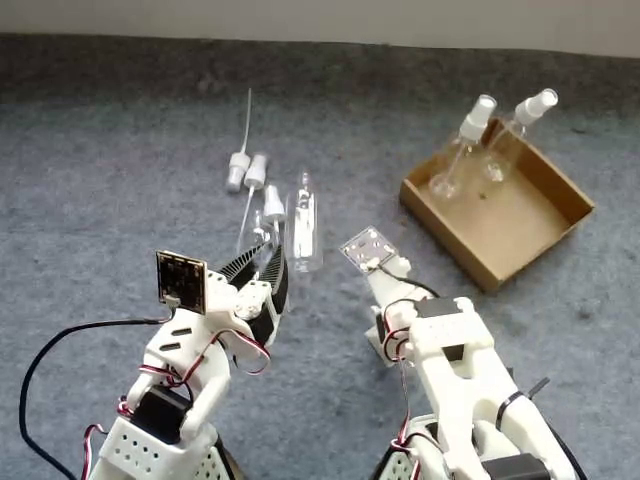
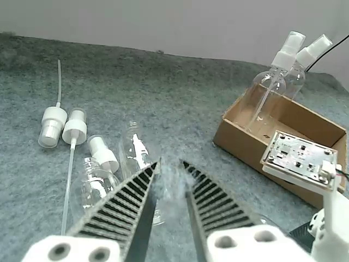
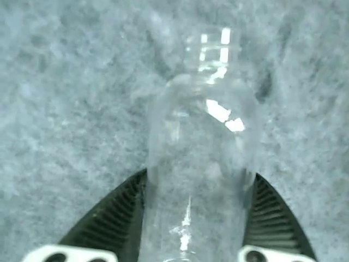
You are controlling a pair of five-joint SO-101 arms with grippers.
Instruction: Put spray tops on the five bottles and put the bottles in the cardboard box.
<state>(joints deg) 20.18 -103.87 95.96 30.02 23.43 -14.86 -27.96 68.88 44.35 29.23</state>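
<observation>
Two topped bottles [image 1: 455, 165] lean in the box [image 1: 445, 232], far right. Right claw [image 3: 199, 176] clamps a bare bottle [image 3: 202, 125]; left claw [image 2: 170, 162] gapes apart near loose tops [image 2: 53, 123].

High: from above, looking down.
Left wrist: low, facing cardboard box [image 2: 239, 141], shared with high.
Right wrist: very near 1 bottle [image 3: 196, 180].
</observation>
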